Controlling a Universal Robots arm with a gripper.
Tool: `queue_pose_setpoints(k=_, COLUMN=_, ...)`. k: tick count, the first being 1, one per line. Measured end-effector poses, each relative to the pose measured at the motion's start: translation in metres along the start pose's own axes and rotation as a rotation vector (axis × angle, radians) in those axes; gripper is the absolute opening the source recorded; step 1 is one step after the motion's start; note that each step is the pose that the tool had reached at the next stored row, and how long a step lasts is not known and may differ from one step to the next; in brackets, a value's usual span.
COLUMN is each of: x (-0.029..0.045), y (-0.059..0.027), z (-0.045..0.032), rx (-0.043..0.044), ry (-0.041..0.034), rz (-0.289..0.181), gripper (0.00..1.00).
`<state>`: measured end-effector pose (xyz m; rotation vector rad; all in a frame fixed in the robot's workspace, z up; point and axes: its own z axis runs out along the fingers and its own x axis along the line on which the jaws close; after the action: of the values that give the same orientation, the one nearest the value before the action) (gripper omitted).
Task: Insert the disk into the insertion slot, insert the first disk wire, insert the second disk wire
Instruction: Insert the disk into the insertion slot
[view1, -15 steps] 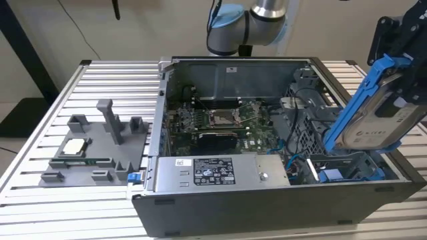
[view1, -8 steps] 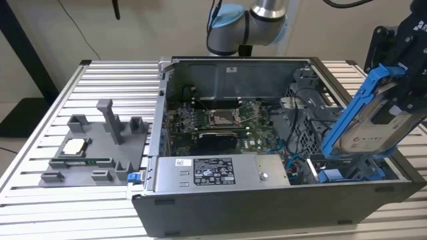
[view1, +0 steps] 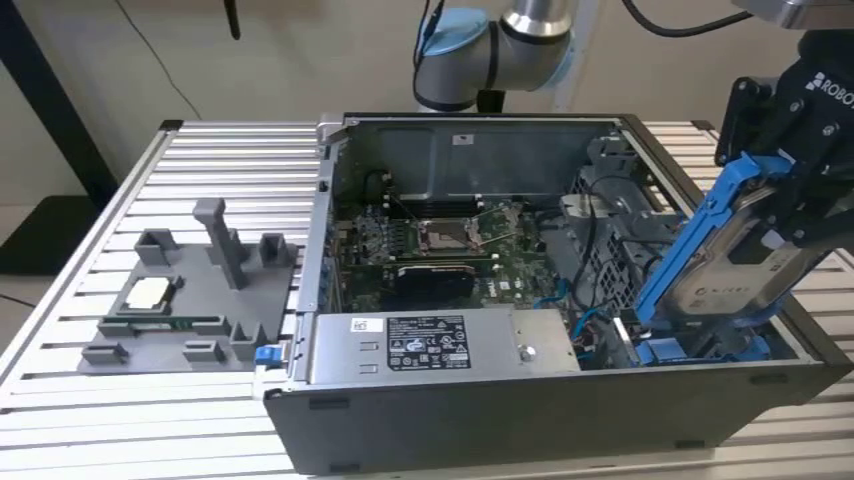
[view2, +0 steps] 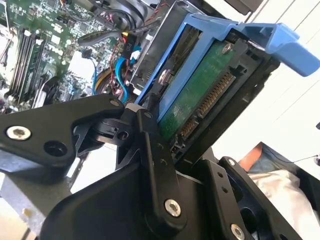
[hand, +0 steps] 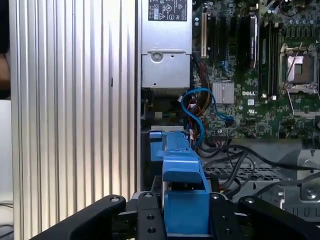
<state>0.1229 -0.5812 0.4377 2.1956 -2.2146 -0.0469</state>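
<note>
Blue-framed disk (view1: 725, 268) in claw (hand: 185, 215), second wrist view, green underside (view2: 199, 97)

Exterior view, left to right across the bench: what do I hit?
grey parts fixture → labelled power-supply box in the open computer case → the disk, tilted and clamped in the gripper

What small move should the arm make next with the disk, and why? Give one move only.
Probably straighten the disk toward upright and ease it slightly further down. The pincer is clamped on its blue carrier, and the disk leans tilted in the exterior view. Its lower end is at the insertion slot, while most of it stands above the case, so it looks not yet seated.
</note>
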Motion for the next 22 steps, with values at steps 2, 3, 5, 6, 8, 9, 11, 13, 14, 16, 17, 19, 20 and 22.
queue_pose_setpoints(k=2, x=-0.0004, y=-0.0001, z=0.0037, rx=0.0007, ry=-0.0006, rz=-0.003, gripper=0.33)
queue_pose_setpoints(k=3, x=-0.0013, y=-0.0002, z=0.0056, rx=0.001, ry=-0.0009, rz=-0.004, gripper=0.33)
queue_pose_setpoints(k=5, x=-0.0033, y=-0.0003, z=0.0092, rx=0.0017, ry=-0.0008, rz=-0.005, gripper=0.33)
queue_pose_setpoints(k=6, x=-0.004, y=-0.0004, z=0.0111, rx=0.0019, ry=-0.0009, rz=-0.005, gripper=0.33)
queue_pose_setpoints(k=8, x=-0.0043, y=-0.0005, z=0.0147, rx=0.002, ry=-0.0012, rz=-0.006, gripper=0.33)
queue_pose_setpoints(k=9, x=-0.0043, y=-0.0007, z=0.0165, rx=0.002, ry=-0.0011, rz=-0.006, gripper=0.33)
queue_pose_setpoints(k=11, x=-0.0043, y=-0.0009, z=0.02, rx=0.002, ry=-0.0009, rz=-0.008, gripper=0.33)
queue_pose_setpoints(k=13, x=-0.0044, y=-0.0017, z=0.0234, rx=0.002, ry=-0.0015, rz=-0.009, gripper=0.33)
queue_pose_setpoints(k=14, x=-0.0045, y=-0.0023, z=0.0247, rx=0.002, ry=-0.0024, rz=-0.009, gripper=0.33)
queue_pose_setpoints(k=16, x=-0.0048, y=-0.0037, z=0.027, rx=0.002, ry=-0.0048, rz=-0.009, gripper=0.33)
queue_pose_setpoints(k=17, x=-0.0049, y=-0.0043, z=0.0284, rx=0.002, ry=-0.0062, rz=-0.009, gripper=0.33)
queue_pose_setpoints(k=19, x=-0.0052, y=-0.0046, z=0.0319, rx=0.002, ry=-0.0077, rz=-0.009, gripper=0.33)
queue_pose_setpoints(k=20, x=-0.0055, y=-0.0048, z=0.0336, rx=0.002, ry=-0.008, rz=-0.009, gripper=0.33)
queue_pose_setpoints(k=22, x=-0.0061, y=-0.0051, z=0.0376, rx=0.0019, ry=-0.0083, rz=-0.009, gripper=0.33)
